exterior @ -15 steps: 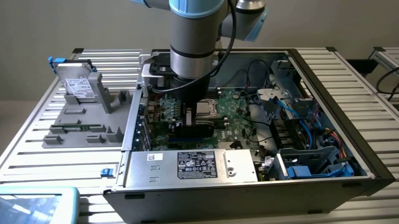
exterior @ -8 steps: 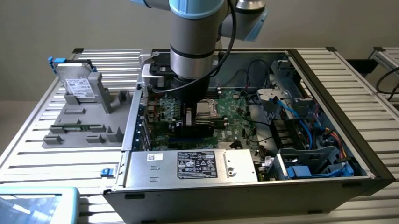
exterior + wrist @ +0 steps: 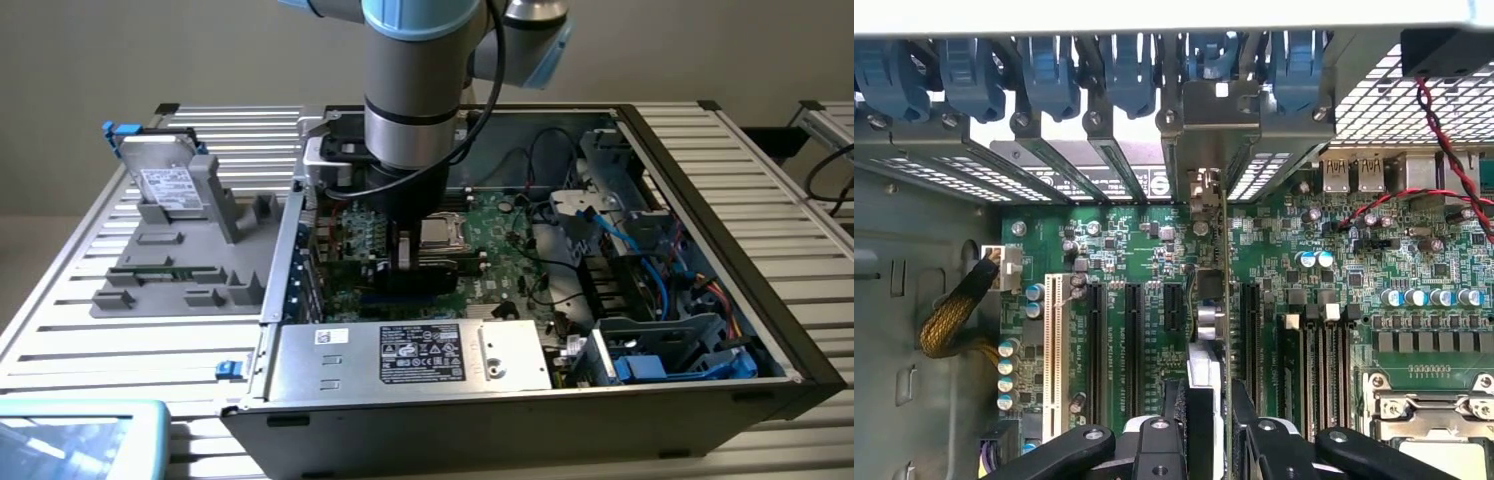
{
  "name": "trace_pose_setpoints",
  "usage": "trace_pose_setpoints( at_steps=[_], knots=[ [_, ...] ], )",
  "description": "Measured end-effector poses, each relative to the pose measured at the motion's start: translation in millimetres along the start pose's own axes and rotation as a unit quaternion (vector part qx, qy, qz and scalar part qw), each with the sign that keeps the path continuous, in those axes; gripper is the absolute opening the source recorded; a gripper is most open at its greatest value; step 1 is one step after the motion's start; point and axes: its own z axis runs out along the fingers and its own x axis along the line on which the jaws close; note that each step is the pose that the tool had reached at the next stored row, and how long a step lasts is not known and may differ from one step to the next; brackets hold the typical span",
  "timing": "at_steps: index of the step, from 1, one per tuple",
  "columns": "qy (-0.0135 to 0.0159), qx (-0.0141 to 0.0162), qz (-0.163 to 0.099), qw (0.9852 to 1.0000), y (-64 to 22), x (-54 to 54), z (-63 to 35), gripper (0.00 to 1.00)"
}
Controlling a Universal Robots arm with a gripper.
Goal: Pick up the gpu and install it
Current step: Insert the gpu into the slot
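Over motherboard (image 3: 1154, 250) | gpu (image 3: 1222, 300) edge-on – upright | jaws clamped on it

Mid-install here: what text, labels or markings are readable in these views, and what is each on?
None can be quoted.
Black label on the power supply: white print and symbols, too small to read.
White sticker beside it: blurred.
White label on the hard drive on the grey holder: unreadable.
White silkscreen along the motherboard slots: too fine to read.
The gpu held edge-on in the gripper: no visible text.
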Motion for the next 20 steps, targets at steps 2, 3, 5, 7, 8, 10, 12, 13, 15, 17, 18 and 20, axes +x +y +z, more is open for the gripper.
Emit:
trace_pose_setpoints(
  at_steps=[2, 3, 5, 7, 8, 10, 12, 13, 15, 17, 18, 20],
  knots=[
    [0.0000, 0.0000, 0.000, 1.0000, 0.0, -0.1, 0.0, 0.28],
    [0.0001, 0.0000, 0.000, 1.0000, 0.0, -0.1, 0.0, 0.28],
    [0.0005, 0.0000, 0.000, 1.0000, 0.0, -0.2, 0.1, 0.28],
    [0.0011, 0.0000, 0.000, 1.0000, 0.0, -0.2, 0.1, 0.28],
    [0.0012, 0.0000, 0.000, 1.0000, 0.0, -0.2, 0.2, 0.28],
    [0.0017, 0.0001, 0.000, 1.0000, -0.1, -0.4, 0.9, 0.28],
    [0.0024, 0.0000, 0.000, 1.0000, -0.1, -0.6, 1.3, 0.28],
    [0.0024, 0.0000, 0.000, 1.0000, -0.1, -0.8, 1.4, 0.28],
    [0.0025, 0.0001, 0.000, 1.0000, 0.0, -1.7, 1.6, 0.28],
    [0.0031, 0.0001, 0.000, 1.0000, -0.1, -2.7, 1.5, 0.28],
    [0.0034, 0.0001, 0.000, 1.0000, -0.1, -2.7, 1.6, 0.28],
    [0.0042, 0.0001, 0.000, 1.0000, -0.1, -2.7, 1.8, 0.28]
  ],
)
